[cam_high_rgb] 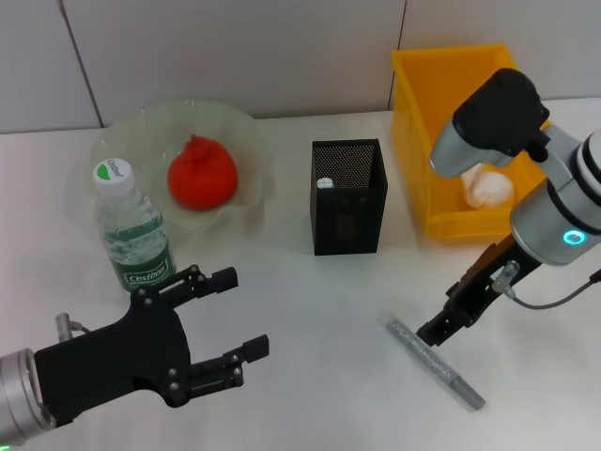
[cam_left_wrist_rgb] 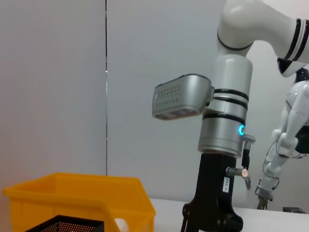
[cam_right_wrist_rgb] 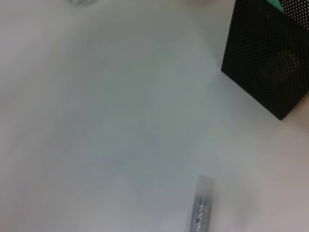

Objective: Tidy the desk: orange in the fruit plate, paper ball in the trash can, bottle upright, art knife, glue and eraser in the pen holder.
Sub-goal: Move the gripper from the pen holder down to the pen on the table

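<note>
The orange [cam_high_rgb: 202, 175] lies in the pale-green fruit plate [cam_high_rgb: 127, 136] at the back left. In front of the plate the bottle [cam_high_rgb: 131, 230] stands upright. The black mesh pen holder [cam_high_rgb: 347, 197] [cam_right_wrist_rgb: 268, 63] stands mid-table, and a white cap [cam_high_rgb: 325, 183] shows inside it. The paper ball [cam_high_rgb: 488, 188] rests in the yellow trash can [cam_high_rgb: 441, 85] [cam_left_wrist_rgb: 72, 195]. The silver art knife [cam_high_rgb: 434, 363] [cam_right_wrist_rgb: 200, 209] lies flat at the front right. My right gripper [cam_high_rgb: 439, 331] hangs right over its far end. At the front left my left gripper [cam_high_rgb: 235, 318] is open and holds nothing. The eraser is out of view.
Bare white tabletop lies between the pen holder and the front edge. A grey wall closes off the back. The left wrist view shows my right arm [cam_left_wrist_rgb: 224, 125] standing upright beside the yellow bin.
</note>
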